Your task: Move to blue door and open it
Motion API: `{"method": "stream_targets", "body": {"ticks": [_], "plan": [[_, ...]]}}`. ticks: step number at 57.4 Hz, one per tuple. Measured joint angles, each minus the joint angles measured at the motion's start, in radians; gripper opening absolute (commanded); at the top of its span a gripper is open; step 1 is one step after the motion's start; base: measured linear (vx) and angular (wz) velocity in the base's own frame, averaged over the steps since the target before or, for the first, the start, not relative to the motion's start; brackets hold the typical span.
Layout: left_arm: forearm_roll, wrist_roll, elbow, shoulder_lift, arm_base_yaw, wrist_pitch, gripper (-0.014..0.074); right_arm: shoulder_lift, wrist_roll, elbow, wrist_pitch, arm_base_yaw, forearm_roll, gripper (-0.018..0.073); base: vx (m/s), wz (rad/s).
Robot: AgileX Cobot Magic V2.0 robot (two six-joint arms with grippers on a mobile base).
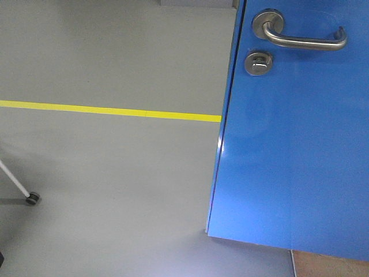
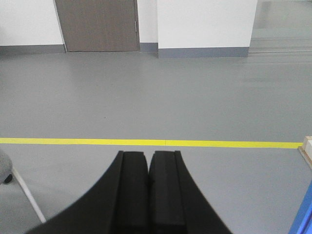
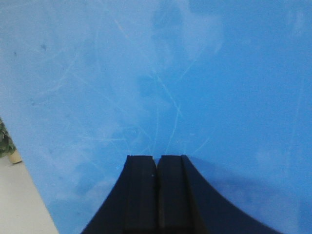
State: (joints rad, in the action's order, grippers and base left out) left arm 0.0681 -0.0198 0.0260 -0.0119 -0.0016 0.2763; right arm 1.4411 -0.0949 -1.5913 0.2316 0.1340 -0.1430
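Observation:
The blue door (image 1: 294,156) fills the right of the front view, a glossy panel with its edge toward the left. Its silver lever handle (image 1: 302,36) and round thumb-turn lock (image 1: 258,62) sit at the top. My right gripper (image 3: 157,158) is shut and empty, its tips close against the scratched blue door face (image 3: 161,73). My left gripper (image 2: 148,155) is shut and empty, pointing over open grey floor. A sliver of the door (image 2: 303,219) shows at the left wrist view's bottom right.
A yellow floor line (image 1: 109,110) crosses the grey floor left of the door. A white leg with a small caster (image 1: 32,198) stands at lower left. A grey-brown door (image 2: 96,24) and white walls are far ahead. A wooden edge (image 2: 307,151) lies right.

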Motion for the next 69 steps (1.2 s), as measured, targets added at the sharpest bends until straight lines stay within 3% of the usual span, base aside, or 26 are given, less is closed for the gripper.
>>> {"method": "stream_targets", "body": {"ticks": [25,69], "plan": [[0.000,0.000,0.000,0.000,0.000,0.000,0.0073,0.016,0.000,0.000,-0.002,-0.003,0.000,0.0012,0.08,-0.03],[0.000,0.000,0.000,0.000,0.000,0.000,0.0073,0.192,0.000,0.001,0.001,-0.003,0.000,0.0012,-0.12,-0.08]]}}
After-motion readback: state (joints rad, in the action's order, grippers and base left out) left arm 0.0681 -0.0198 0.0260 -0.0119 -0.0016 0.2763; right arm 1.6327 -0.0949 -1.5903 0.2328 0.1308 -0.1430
